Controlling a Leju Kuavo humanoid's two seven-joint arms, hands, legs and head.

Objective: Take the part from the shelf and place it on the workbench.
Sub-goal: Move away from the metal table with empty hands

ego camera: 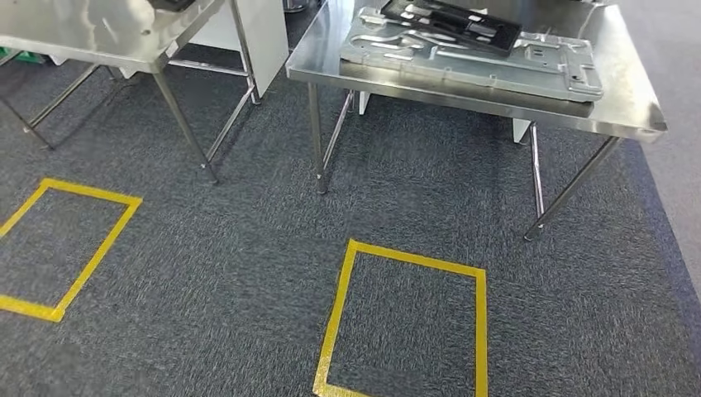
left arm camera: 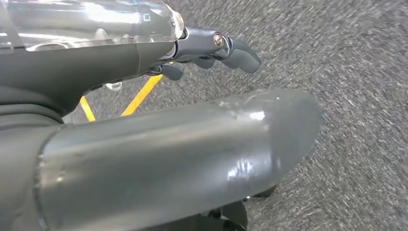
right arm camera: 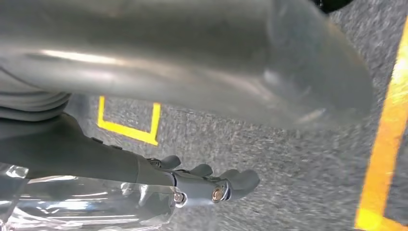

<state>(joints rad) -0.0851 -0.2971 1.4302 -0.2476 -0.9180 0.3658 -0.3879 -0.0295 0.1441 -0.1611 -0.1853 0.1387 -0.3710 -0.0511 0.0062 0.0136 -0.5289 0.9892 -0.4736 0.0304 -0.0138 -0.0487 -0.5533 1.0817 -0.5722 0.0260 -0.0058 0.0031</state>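
Note:
In the head view a steel workbench (ego camera: pixel 630 106) stands at the upper right. On it lies a flat grey stamped metal part (ego camera: pixel 496 62) with a black part (ego camera: pixel 453 21) on top. My left hand (left arm camera: pixel 144 130) hangs over the grey carpet, holding nothing; its dark fingers (left arm camera: pixel 231 48) are stretched out, apart from the thick thumb. My right hand (right arm camera: pixel 159 67) also hangs above the carpet with nothing in it, its fingers (right arm camera: pixel 226 185) extended away from the thumb.
A second steel table (ego camera: pixel 99 41) stands at the upper left, with a white panel (ego camera: pixel 269 37) between the two tables. Two yellow tape squares mark the carpet, one before the workbench (ego camera: pixel 337 308) and one at the left (ego camera: pixel 95 252). Table legs reach the floor.

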